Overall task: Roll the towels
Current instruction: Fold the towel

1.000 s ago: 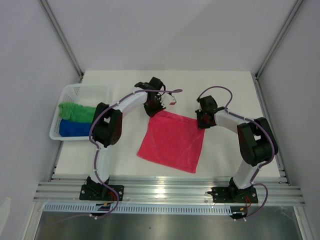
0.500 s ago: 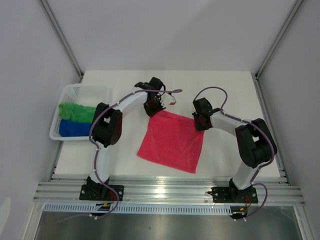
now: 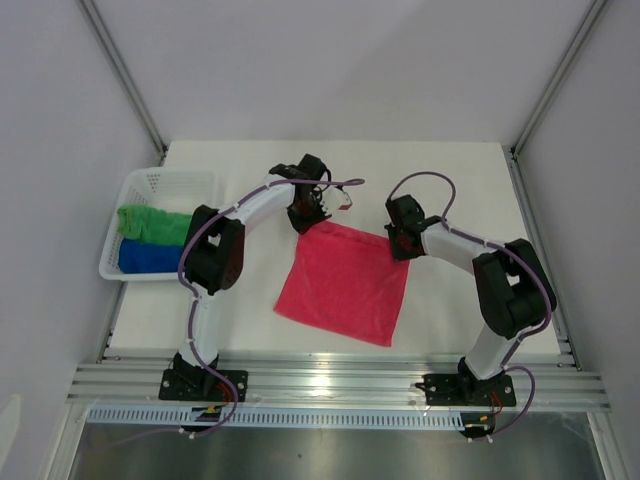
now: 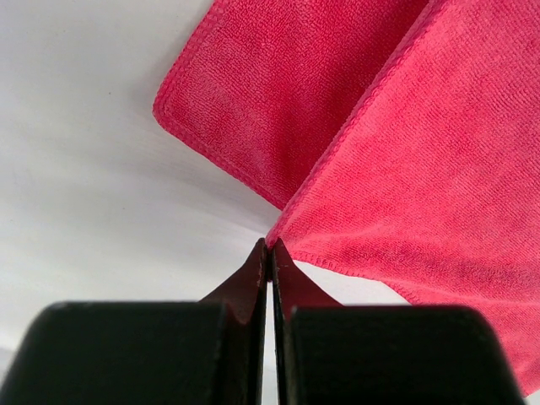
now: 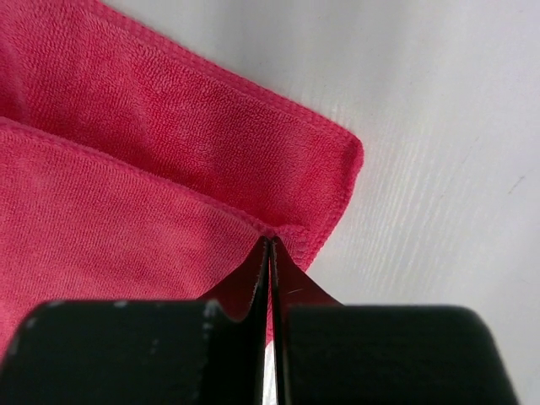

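The pink-red towel (image 3: 345,282) lies on the white table, its far edge lifted. My left gripper (image 3: 307,222) is shut on its far left corner; in the left wrist view (image 4: 269,246) the cloth (image 4: 439,160) hangs from the closed tips. My right gripper (image 3: 402,243) is shut on the far right corner; in the right wrist view (image 5: 270,243) the towel (image 5: 118,202) folds over a lower layer. The green towel (image 3: 153,224) and blue towel (image 3: 150,257) lie rolled in the basket.
The white mesh basket (image 3: 160,183) stands at the table's left edge. The table surface (image 3: 460,180) is white, with metal rails along the near edge (image 3: 330,385) and grey walls on three sides.
My right gripper has tilted slightly left at the towel's corner. The left gripper has not moved.
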`<action>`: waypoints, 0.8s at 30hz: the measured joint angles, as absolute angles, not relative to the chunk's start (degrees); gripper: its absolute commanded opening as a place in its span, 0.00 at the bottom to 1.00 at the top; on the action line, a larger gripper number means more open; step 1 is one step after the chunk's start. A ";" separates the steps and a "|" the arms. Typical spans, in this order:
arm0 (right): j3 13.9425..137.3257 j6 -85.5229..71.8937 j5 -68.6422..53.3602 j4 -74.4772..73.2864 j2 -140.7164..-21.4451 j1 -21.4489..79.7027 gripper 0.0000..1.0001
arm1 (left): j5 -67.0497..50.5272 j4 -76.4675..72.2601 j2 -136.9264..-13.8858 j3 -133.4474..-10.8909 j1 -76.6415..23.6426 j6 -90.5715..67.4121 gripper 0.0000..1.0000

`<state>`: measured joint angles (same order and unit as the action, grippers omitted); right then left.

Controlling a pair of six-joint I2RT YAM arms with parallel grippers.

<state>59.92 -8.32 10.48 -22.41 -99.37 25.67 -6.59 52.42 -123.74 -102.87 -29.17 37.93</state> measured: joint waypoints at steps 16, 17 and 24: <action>60.03 -9.02 14.37 -21.98 -93.38 23.92 0.00 | -7.25 49.36 -122.89 -102.83 -29.17 34.20 0.01; 60.03 -9.06 14.46 -21.98 -93.14 23.66 0.00 | -7.33 48.73 -122.21 -102.63 -29.17 33.82 0.01; 60.12 -9.43 14.63 -22.00 -89.73 22.55 0.00 | -7.64 47.29 -117.56 -102.89 -29.17 31.68 0.01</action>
